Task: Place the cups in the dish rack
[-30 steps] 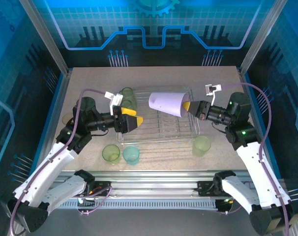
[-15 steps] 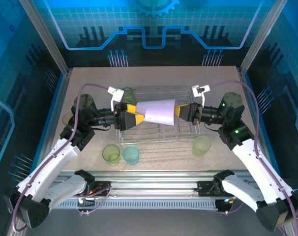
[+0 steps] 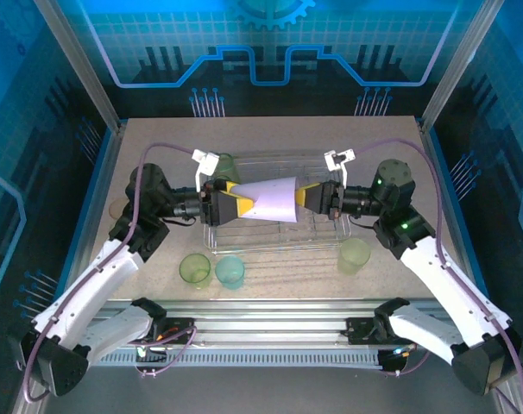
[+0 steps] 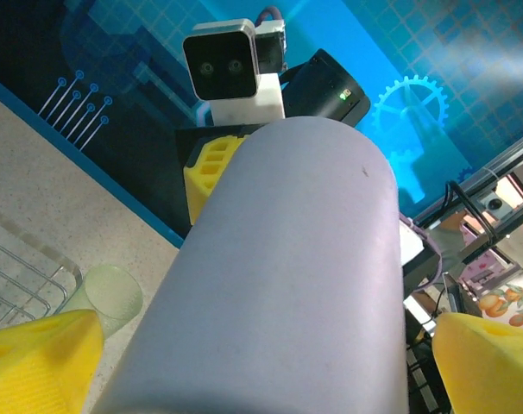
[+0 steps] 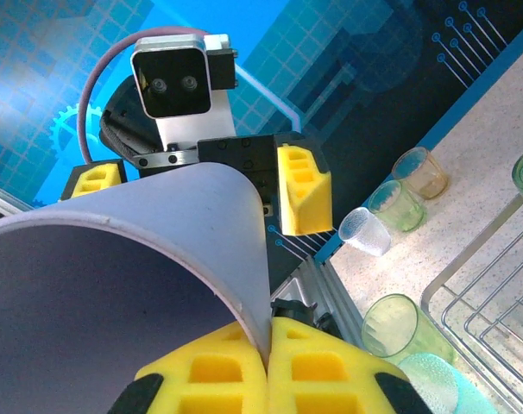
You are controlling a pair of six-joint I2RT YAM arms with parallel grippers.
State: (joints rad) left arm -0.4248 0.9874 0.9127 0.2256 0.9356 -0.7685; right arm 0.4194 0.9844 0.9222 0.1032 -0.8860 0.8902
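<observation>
Hanging on its side over the middle of the dish rack [image 3: 330, 235], the lavender cup [image 3: 273, 200] stretches between the two grippers. The right gripper [image 3: 311, 197] has its yellow fingers pressed together on the cup's rim, holding it clear of the wires. The left gripper [image 3: 237, 204] is spread wide, with one finger on each side of the cup's other end and a gap showing on one side. A green tumbler [image 3: 224, 162] sits at the rack's rear left corner. Toward the table's [image 3: 158, 138] near edge, a yellow-green cup [image 3: 194, 269] and a teal cup [image 3: 229, 271] stand side by side. A pale green cup [image 3: 355, 255] stands just off the rack's near right corner.
</observation>
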